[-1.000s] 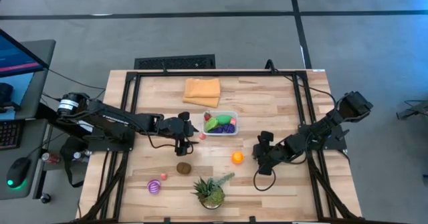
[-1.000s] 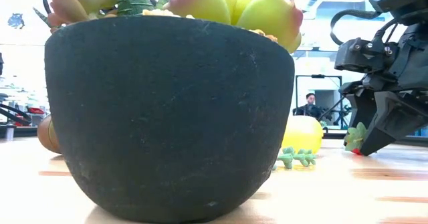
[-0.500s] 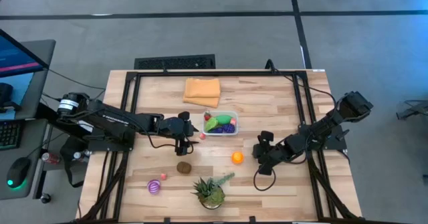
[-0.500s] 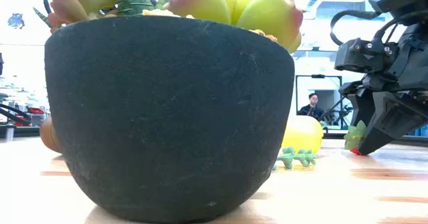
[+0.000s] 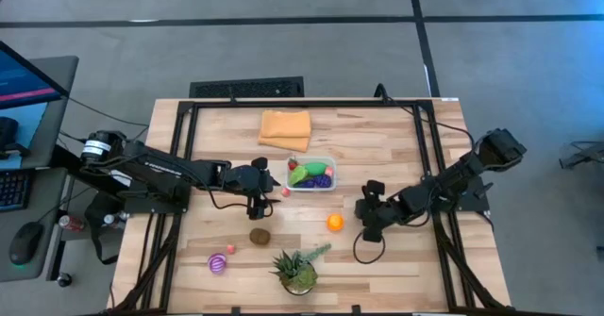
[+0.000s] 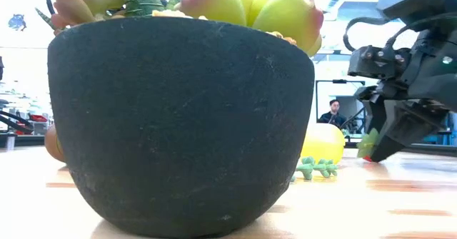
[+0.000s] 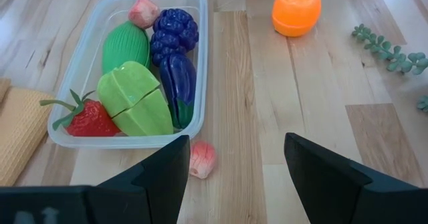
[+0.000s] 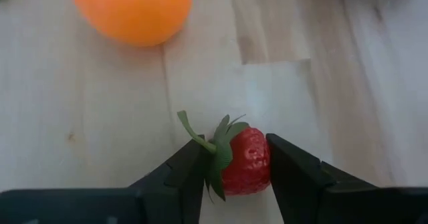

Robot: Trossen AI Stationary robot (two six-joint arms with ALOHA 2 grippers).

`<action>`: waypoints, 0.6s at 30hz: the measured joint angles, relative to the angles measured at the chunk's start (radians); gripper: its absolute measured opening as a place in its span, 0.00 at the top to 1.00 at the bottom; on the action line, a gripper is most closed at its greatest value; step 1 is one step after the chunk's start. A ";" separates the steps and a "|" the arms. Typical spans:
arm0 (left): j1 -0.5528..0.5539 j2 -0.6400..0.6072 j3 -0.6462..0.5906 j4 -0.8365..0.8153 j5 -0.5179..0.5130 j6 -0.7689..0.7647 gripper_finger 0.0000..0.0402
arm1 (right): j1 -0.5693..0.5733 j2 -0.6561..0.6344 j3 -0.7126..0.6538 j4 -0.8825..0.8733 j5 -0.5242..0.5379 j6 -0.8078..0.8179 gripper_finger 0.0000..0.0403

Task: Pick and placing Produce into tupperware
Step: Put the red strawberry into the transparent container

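The clear tub (image 5: 312, 175) (image 7: 80, 70) stands mid-table and holds a red strawberry, a green star fruit, green and purple pieces and a pink one. My left gripper (image 5: 260, 186) (image 7: 234, 174) hovers open just left of the tub, with a small pink fruit (image 7: 202, 158) on the table ahead of its fingers. My right gripper (image 5: 366, 220) (image 8: 235, 154) is shut on a second strawberry (image 8: 246, 158), right of the orange (image 5: 335, 223) (image 8: 130, 10). A brown fruit (image 5: 260, 236), a striped pink-purple one (image 5: 218, 263) and a tiny pink one (image 5: 230, 248) lie near the front left. My right gripper pinches the strawberry's red body (image 8: 251, 164) between its two fingers (image 8: 297, 177), one on each side, with the green leaf end (image 8: 217, 154) against the other finger. The fingers slant down toward the table's left. Whether the strawberry is clear of the table, I cannot tell.
A spiky potted plant (image 5: 298, 271) stands at the front edge, and its dark pot (image 6: 178, 125) fills the low view. A green sprig (image 5: 316, 251) lies beside it. The folded orange cloth (image 5: 285, 127) lies behind the tub. A person shows far off in the room (image 6: 334, 114).
My right gripper has moved a little toward the table's left, closer to the orange, with the strawberry carried along between its fingers.
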 joint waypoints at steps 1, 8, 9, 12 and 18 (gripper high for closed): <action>0.000 0.000 0.000 0.000 0.000 0.000 0.41 | -0.008 0.000 0.007 -0.003 0.000 -0.012 0.64; 0.000 0.000 0.000 -0.014 -0.002 0.007 0.41 | -0.064 0.000 0.085 -0.078 0.000 -0.116 0.64; 0.000 0.000 0.000 -0.016 -0.002 0.007 0.41 | -0.071 0.000 0.098 -0.098 0.000 -0.129 0.65; 0.000 0.000 0.000 -0.018 -0.002 0.008 0.41 | -0.089 0.000 0.144 -0.166 0.000 -0.159 0.67; 0.000 0.000 0.000 -0.019 -0.002 0.028 0.41 | -0.126 0.000 0.245 -0.287 0.006 -0.211 0.65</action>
